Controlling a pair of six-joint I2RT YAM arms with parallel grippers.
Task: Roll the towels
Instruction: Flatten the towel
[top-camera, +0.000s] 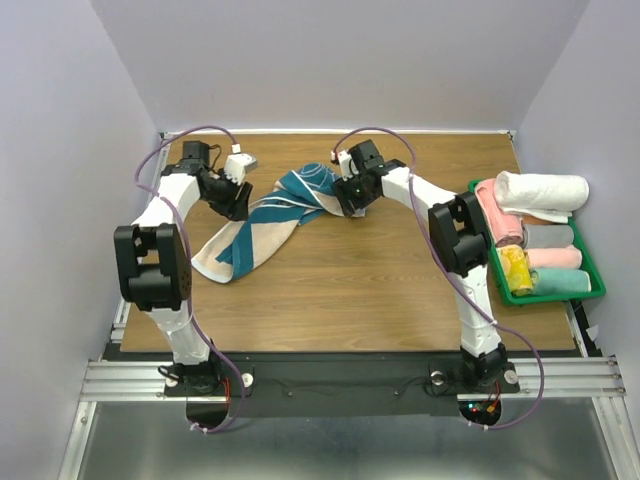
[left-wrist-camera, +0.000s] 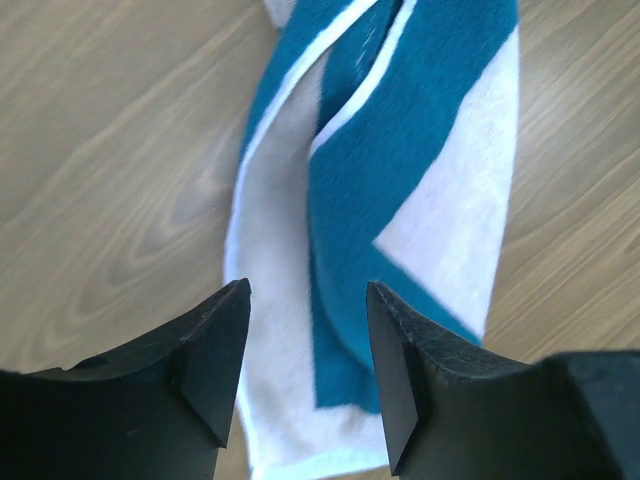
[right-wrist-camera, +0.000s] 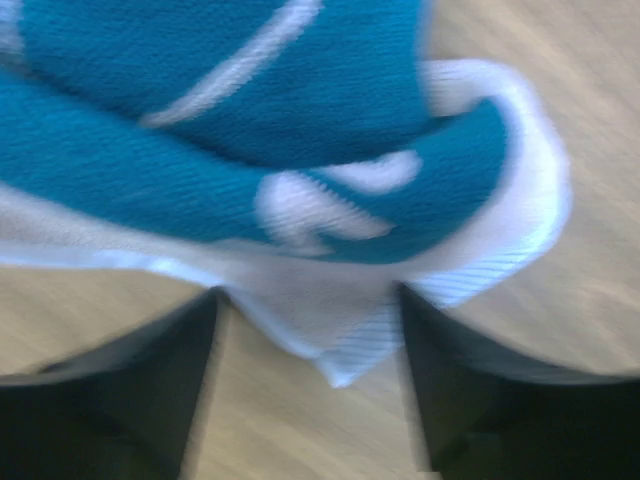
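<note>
One towel (top-camera: 262, 225), teal with cream border, lies crumpled in a diagonal strip across the wooden table, its low end at the left. My left gripper (top-camera: 238, 205) hovers over the strip's upper left side. In the left wrist view the towel (left-wrist-camera: 400, 150) lies folded lengthwise below, and that gripper (left-wrist-camera: 307, 300) stands open above its cream end, gripping nothing. My right gripper (top-camera: 350, 200) is at the bunched far end. The right wrist view is blurred: the towel (right-wrist-camera: 200, 130) is heaped ahead, and its cream corner pokes between the open jaws of the gripper (right-wrist-camera: 310, 300).
A green tray (top-camera: 597, 280) at the table's right edge holds several rolled towels in white, pink, grey, yellow and mint green. White walls enclose the table on the left, back and right. Bare wood lies in front of the towel.
</note>
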